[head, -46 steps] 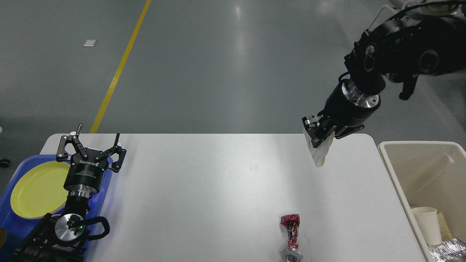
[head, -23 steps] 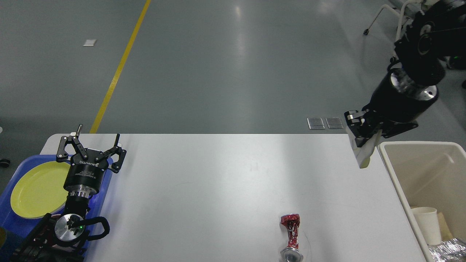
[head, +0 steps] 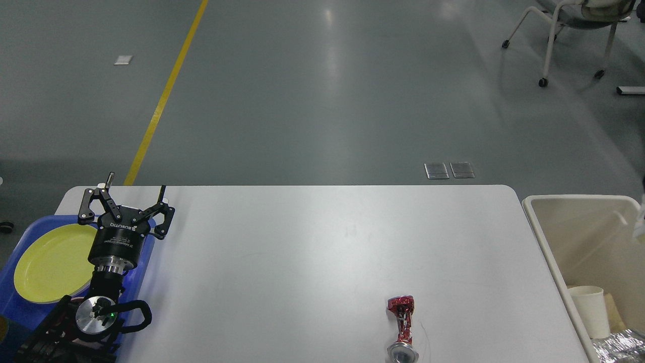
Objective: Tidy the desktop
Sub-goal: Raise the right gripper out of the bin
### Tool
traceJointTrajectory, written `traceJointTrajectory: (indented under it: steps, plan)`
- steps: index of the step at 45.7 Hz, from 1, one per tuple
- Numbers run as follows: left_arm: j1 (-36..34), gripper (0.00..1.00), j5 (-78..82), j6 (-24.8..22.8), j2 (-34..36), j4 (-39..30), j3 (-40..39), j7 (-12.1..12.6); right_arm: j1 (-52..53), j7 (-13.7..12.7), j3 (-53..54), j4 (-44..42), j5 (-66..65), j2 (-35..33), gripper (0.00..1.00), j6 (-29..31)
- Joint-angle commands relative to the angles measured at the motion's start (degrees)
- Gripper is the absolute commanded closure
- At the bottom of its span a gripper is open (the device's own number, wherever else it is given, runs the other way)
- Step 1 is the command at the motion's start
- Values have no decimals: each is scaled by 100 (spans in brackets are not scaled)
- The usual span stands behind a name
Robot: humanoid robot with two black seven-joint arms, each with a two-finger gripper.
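Observation:
The white desktop (head: pixel 302 252) fills the lower middle of the head view. A crushed red can (head: pixel 402 322) lies on it near the front edge, right of centre. My left gripper (head: pixel 128 194) is open and empty above the table's left end, at the right edge of the blue tray (head: pixel 145 262), far from the can. My right arm and gripper are out of view. A small white sliver (head: pixel 640 222) shows at the right edge above the cream bin (head: pixel 552 242); I cannot tell what it is.
A yellow plate (head: pixel 50 262) lies in the blue tray at the left. The cream bin at the table's right end holds a paper cup (head: pixel 589 310) and crumpled foil (head: pixel 620 348). A chair (head: pixel 554 30) stands on the floor at the far right.
My right arm, holding a white object, swung right from above the table's far right corner towards the bin and left the view. The left arm and the can have not moved.

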Motion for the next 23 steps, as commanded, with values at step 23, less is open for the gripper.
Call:
traceJointTrajectory:
  steps: [23]
  plan:
    - [0,4,0,5,2,0,0,1,-6398,2,3265,-3587,360,1503,100,-3378]
